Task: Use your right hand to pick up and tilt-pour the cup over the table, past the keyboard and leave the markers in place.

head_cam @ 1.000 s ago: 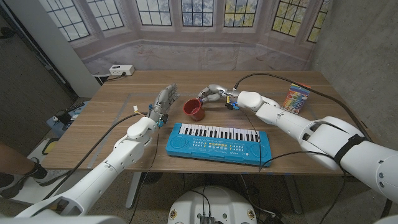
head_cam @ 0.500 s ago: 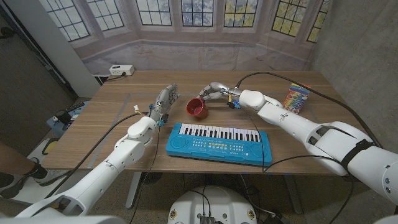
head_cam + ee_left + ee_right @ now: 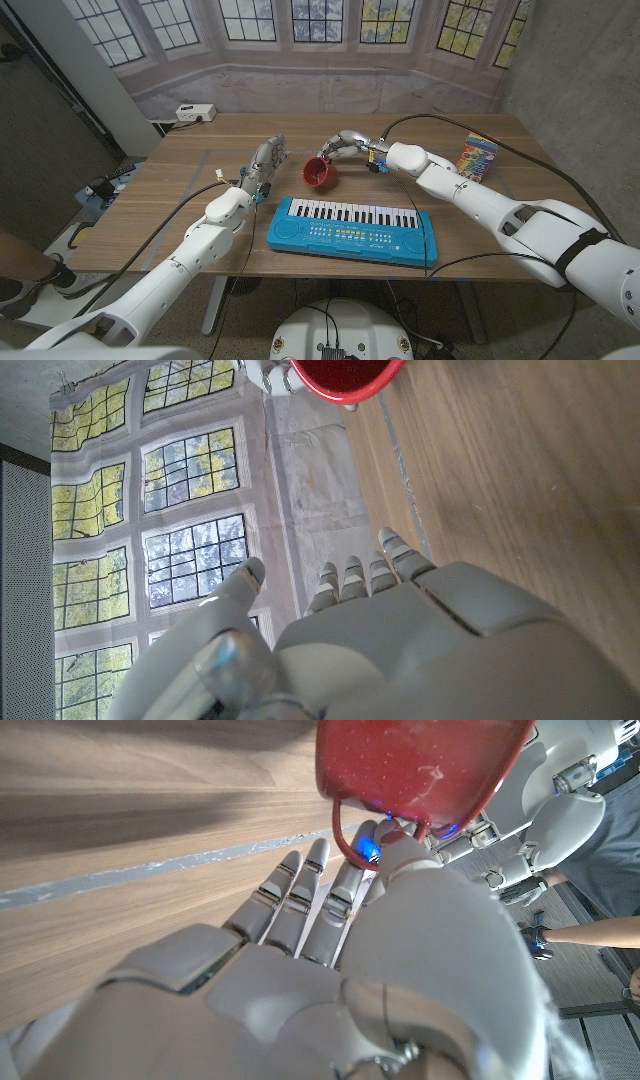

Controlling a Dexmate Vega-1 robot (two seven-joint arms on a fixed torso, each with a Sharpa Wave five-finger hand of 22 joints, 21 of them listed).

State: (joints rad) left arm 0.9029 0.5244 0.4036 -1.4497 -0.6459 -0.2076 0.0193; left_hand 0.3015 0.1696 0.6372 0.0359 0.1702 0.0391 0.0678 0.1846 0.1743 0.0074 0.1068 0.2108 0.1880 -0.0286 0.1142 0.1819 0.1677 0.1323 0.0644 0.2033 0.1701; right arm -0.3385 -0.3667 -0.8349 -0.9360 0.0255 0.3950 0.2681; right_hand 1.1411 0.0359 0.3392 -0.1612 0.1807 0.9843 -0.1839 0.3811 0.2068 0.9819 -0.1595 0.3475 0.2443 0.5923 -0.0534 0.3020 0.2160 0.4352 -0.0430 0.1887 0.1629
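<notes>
- Right hand (image 3: 343,143) pinches red cup (image 3: 319,173) by its handle, cup tilted, beyond keyboard (image 3: 351,228).
- Left hand (image 3: 264,163) holds nothing, fingers straight.
- Markers (image 3: 476,157) near table's right edge.

The wooden table (image 3: 200,215) stood before a window backdrop. 1 blue toy keyboard (image 3: 352,228) lay flat near its front edge, about the middle. A colourful box of markers (image 3: 477,157) sat toward the far right, well apart from the keyboard. At the far left corner rested a white power strip (image 3: 195,113).
</notes>
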